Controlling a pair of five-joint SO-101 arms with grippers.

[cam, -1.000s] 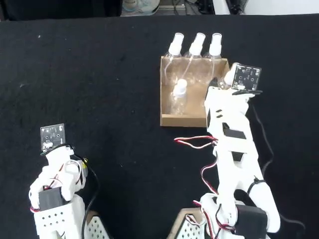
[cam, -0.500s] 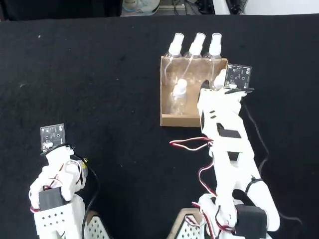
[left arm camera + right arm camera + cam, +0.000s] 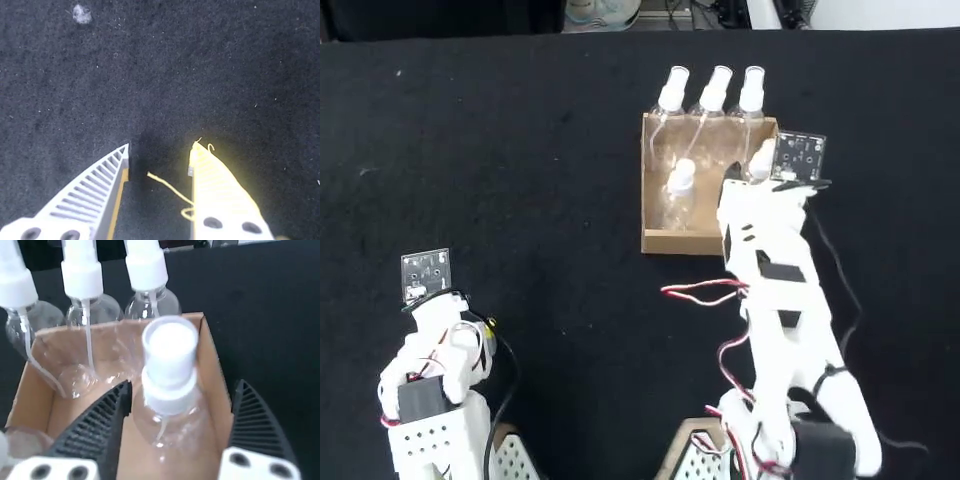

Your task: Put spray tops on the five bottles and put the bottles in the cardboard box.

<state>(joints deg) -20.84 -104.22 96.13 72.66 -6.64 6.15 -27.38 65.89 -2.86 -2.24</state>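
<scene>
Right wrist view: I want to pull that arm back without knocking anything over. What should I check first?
1. Right claw open: ok.
2. Both fingers clear of the fifth bottle: cannot tell.
3. Fifth bottle inside the cardboard box: ok.
4. Its spray top on: ok.
5. Three back bottles and front bottle capped, in the box: ok.
6. Left claw open, empty: ok.

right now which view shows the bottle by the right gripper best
Right wrist view: the bottle stands close, inside the cardboard box, within the open right gripper. High view: the arm hides most of it.
</scene>
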